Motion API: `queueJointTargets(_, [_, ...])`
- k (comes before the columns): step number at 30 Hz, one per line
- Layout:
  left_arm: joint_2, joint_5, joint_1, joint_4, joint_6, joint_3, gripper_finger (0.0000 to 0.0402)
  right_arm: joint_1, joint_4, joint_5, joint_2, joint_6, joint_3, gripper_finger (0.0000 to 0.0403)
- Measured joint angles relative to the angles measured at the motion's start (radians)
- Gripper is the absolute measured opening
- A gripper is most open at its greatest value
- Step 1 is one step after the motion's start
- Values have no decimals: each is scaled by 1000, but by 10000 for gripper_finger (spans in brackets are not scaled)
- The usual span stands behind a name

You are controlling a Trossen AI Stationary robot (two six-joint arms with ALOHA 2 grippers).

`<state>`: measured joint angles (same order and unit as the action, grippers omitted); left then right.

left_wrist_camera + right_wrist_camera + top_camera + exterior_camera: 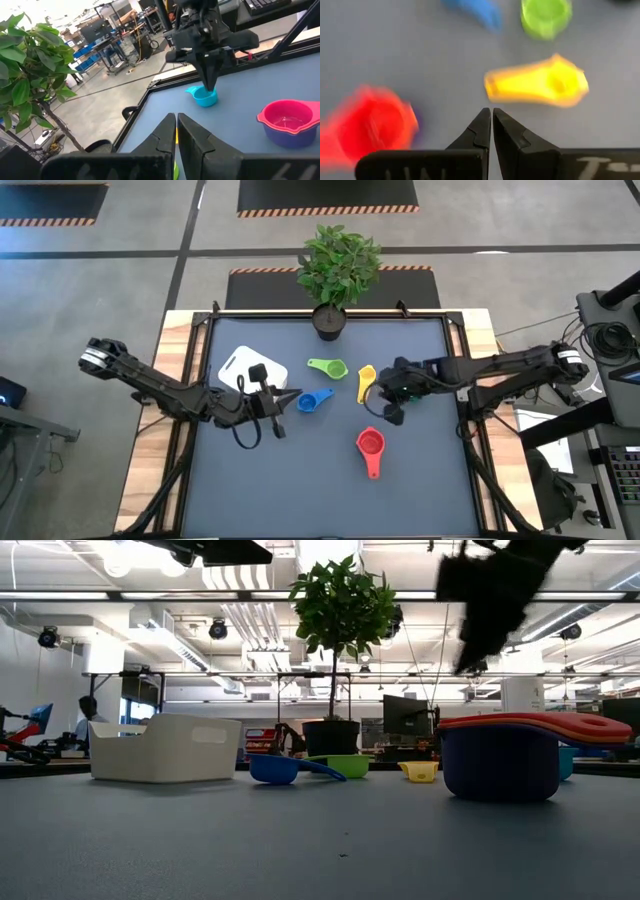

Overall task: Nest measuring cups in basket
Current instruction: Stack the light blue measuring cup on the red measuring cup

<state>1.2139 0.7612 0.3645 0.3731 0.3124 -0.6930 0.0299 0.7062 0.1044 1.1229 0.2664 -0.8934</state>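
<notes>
The white basket (pixel 240 365) stands on the mat's left half, with nothing in it that I can see. The green cup (pixel 328 367), yellow cup (pixel 366 383) and blue cup (pixel 314 400) lie apart on the mat. The red cup (pixel 370 446) sits nested in a purple cup (pixel 287 137). A teal cup (pixel 205 96) rests on the mat below the right arm. My left gripper (pixel 292 396) is shut and raised just left of the blue cup. My right gripper (pixel 491 114) is shut and raised above the mat, between the yellow and red cups.
A potted plant in a black pot (pixel 329 320) stands at the mat's far edge, in the middle. Wooden table borders run along both sides of the mat. Bare mat (pixel 280 490) stretches across the near half, left of the red cup.
</notes>
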Motion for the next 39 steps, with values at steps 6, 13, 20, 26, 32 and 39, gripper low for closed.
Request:
queueJointTargets(6, [0, 0, 1, 0, -3, 0, 0, 0, 358, 4, -2, -157, -23, 9])
queueJointTargets(13, [0, 0, 1, 0, -4, 0, 0, 0, 360, 14, -1, -155, 59, 52])
queueJointTargets(20, [0, 0, 1, 0, -7, 0, 0, 0, 330, 87, -1, -137, 104, 149])
queueJointTargets(26, [0, 0, 1, 1, -7, 0, 0, 0, 329, 87, -1, -138, 107, 189])
queueJointTargets(32, [0, 0, 1, 1, -7, 0, 0, 0, 297, 87, -1, -117, 113, 195])
queueJointTargets(39, [0, 0, 1, 1, -7, 0, 0, 0, 260, 79, 46, -44, 115, 189])
